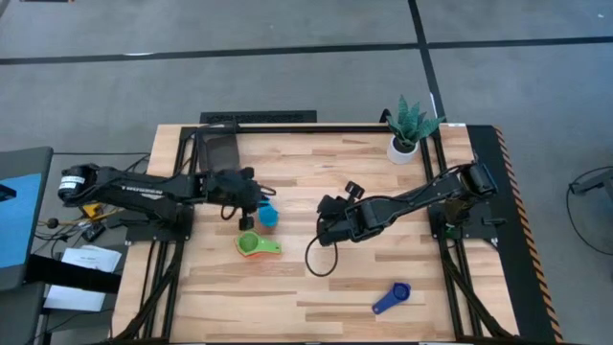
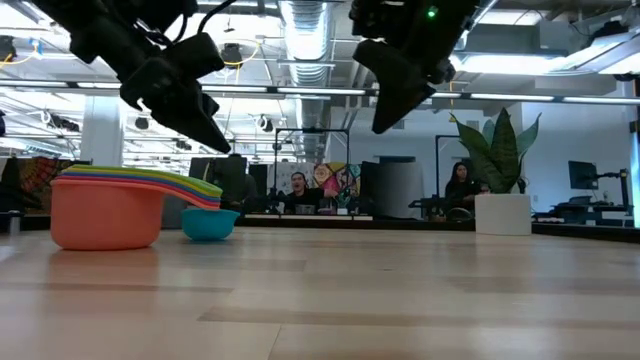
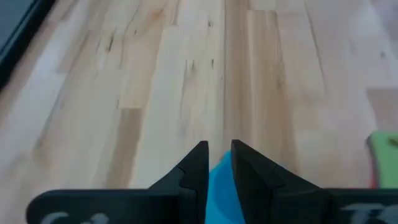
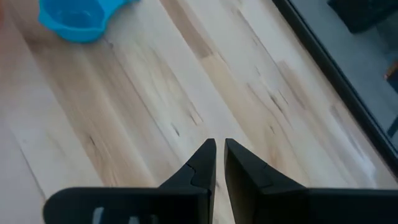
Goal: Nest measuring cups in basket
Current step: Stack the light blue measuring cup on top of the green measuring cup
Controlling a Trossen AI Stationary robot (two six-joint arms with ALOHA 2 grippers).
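Presently on the table (image 1: 383,278): light blue cup (image 1: 267,216), not held, the left gripper (image 1: 251,203) hovering above it, nearly closed and empty; to be gripped by the flat handle (the sensible hold, stiff and thin). Light, rigid plastic, likely slippery, not fragile. Nested stack of cups (image 1: 256,245) just beside it, orange outermost in the low view. Blue cup (image 1: 391,298) lies well apart, near the front edge. Right gripper (image 1: 329,230) hovers mid-table, nearly closed, empty. Basket not identifiable. Surface: pale wood planks. Beyond: potted plant (image 1: 410,125), office, people seated.
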